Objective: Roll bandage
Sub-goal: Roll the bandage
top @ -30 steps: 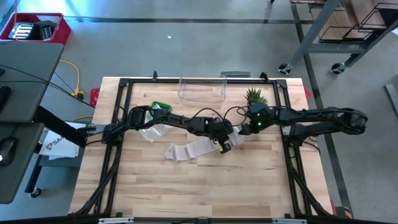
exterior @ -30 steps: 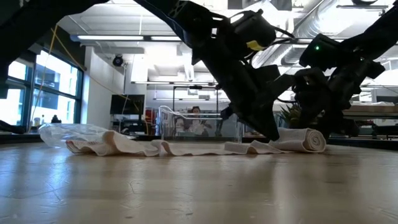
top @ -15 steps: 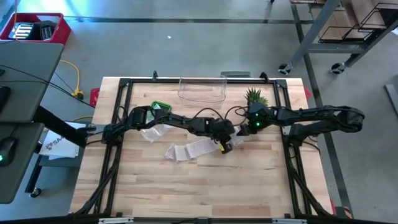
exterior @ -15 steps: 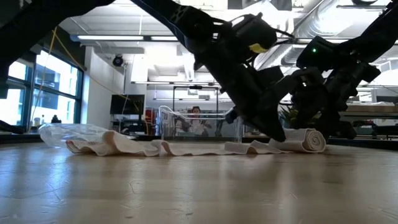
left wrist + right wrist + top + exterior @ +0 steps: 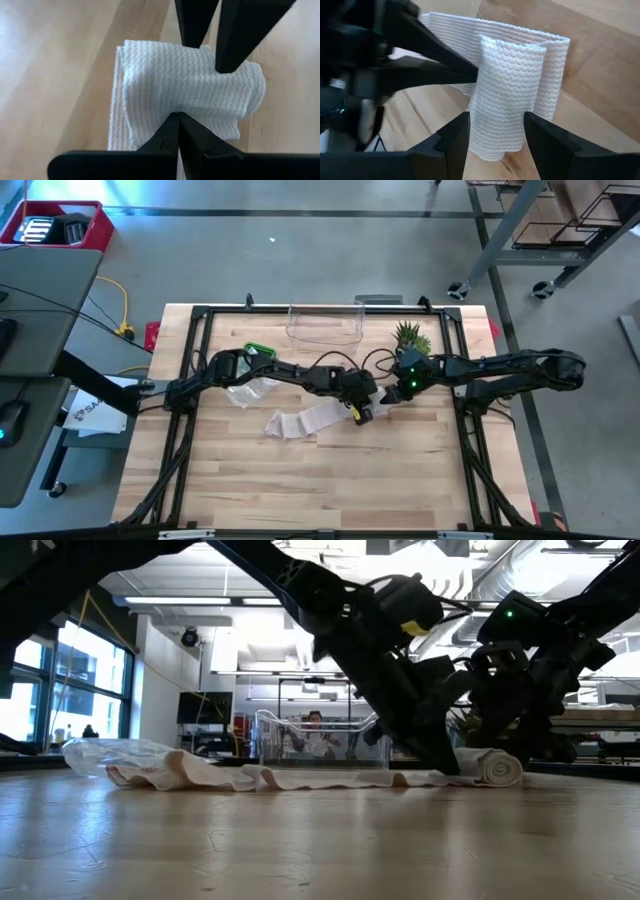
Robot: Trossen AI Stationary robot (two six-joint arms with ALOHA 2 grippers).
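White woven bandage [image 5: 318,418] lies near the middle of the wooden surface [image 5: 300,480], mostly unrolled as a rumpled strip running toward the left edge, with its rolled end [image 5: 497,767] on the side nearer the right edge. Two dark arms meet over that rolled end. The left pincer [image 5: 179,116] has its fingers pressed together, tips down on the bandage cloth beside the roll; whether cloth is caught between them I cannot tell. The right pincer [image 5: 494,131] stands partly open, one finger on each side of the roll, close to it; whether the fingers touch it I cannot tell. In the low view both arms come down onto the roll, the left arm slanting in across the strip.

Toward the far edge of the surface stands a clear plastic bin [image 5: 325,325], and beside it, nearer the far right corner, a small green plant [image 5: 409,334]. A crumpled clear bag [image 5: 245,392] lies by the left arm, near a green item [image 5: 259,351] that I cannot make out.
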